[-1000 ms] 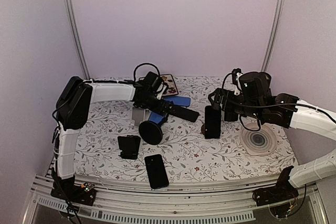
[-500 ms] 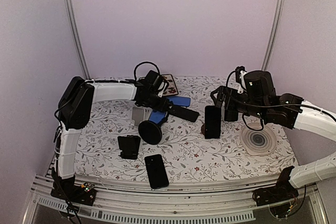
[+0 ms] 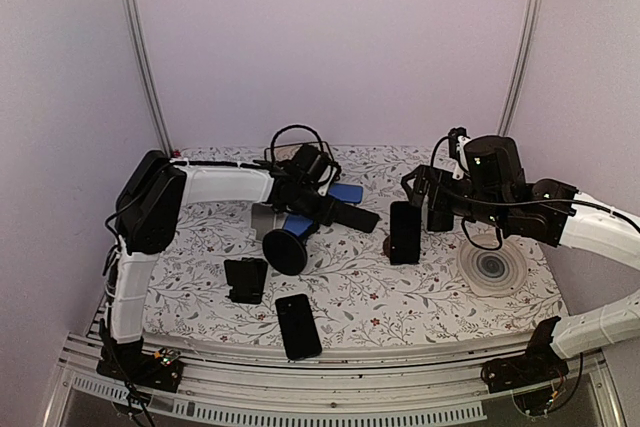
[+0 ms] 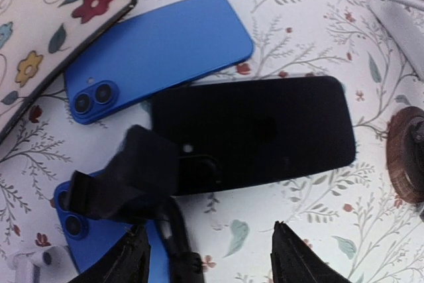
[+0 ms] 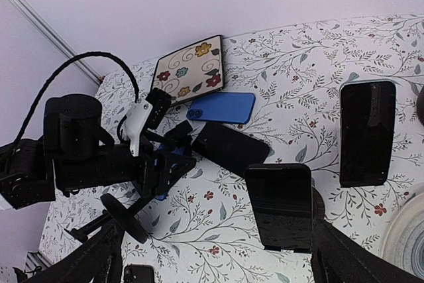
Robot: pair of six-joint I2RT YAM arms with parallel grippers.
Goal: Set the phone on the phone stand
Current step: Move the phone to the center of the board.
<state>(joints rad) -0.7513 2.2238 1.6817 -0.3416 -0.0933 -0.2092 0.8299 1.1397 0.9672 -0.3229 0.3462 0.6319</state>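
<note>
Left gripper (image 4: 209, 260) edged right, jaws parted, right gripper (image 5: 215, 243) gaping too; slick, rigid black phone (image 4: 258, 130), I'd pinch its long edges.

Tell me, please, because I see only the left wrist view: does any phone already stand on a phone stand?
Observer: Yes, one black phone stands upright on a brown-based stand, on the right side.
Operator: Do the right fingers hold it?
Observer: No, the right fingers are open, apart from it.
Operator: Is there a free stand?
Observer: Yes, an empty black stand sits near the front left.
</note>
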